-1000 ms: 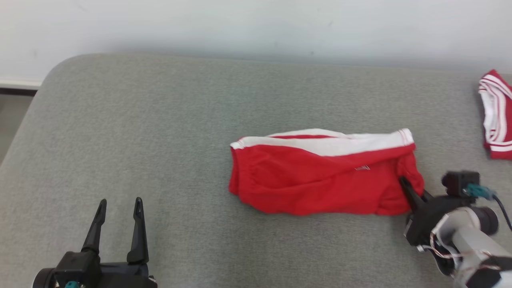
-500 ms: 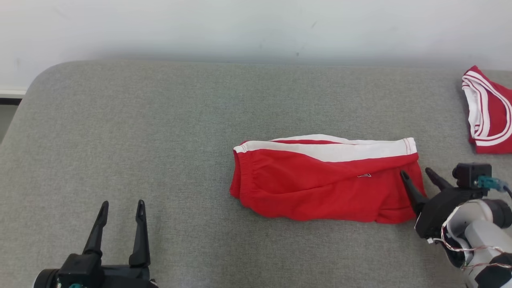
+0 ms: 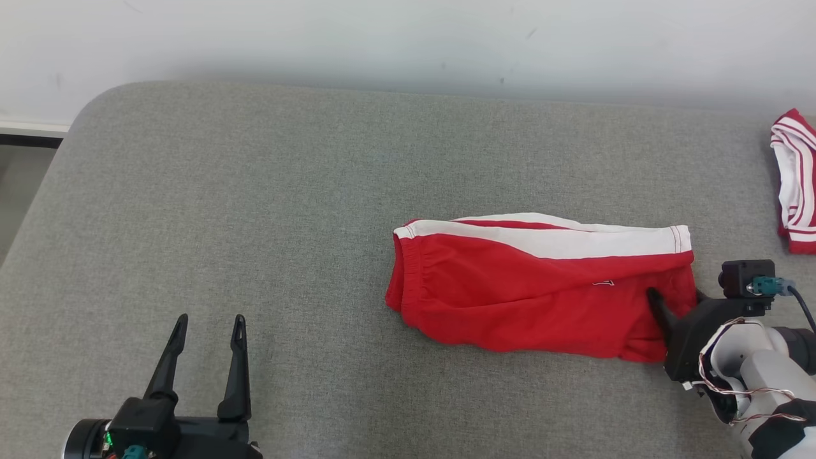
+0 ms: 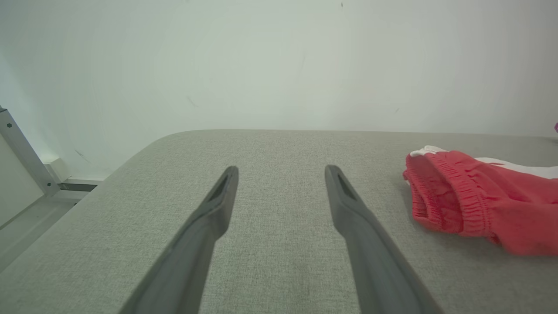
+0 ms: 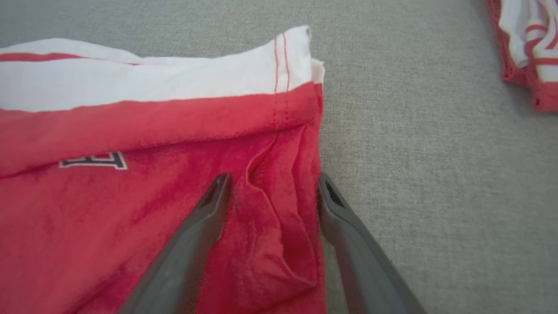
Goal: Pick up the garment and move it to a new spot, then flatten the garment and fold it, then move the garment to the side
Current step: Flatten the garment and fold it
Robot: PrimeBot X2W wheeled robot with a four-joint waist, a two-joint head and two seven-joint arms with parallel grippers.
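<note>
Where the red shorts [image 3: 535, 287] sit: folded, centre-right on the grey cushion [image 3: 255, 191]
Right gripper [image 5: 273, 179]: jaws spread, straddling the shorts' right hem, about to grip it
Left gripper [image 3: 210, 317]: spread, idle lower left

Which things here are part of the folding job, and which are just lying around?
In the job: red shorts on the grey surface; right gripper, open, fingers astride the shorts' right end; left gripper, open, clear of the cloth.
Lying about: second red-and-white garment at the far right.
</note>
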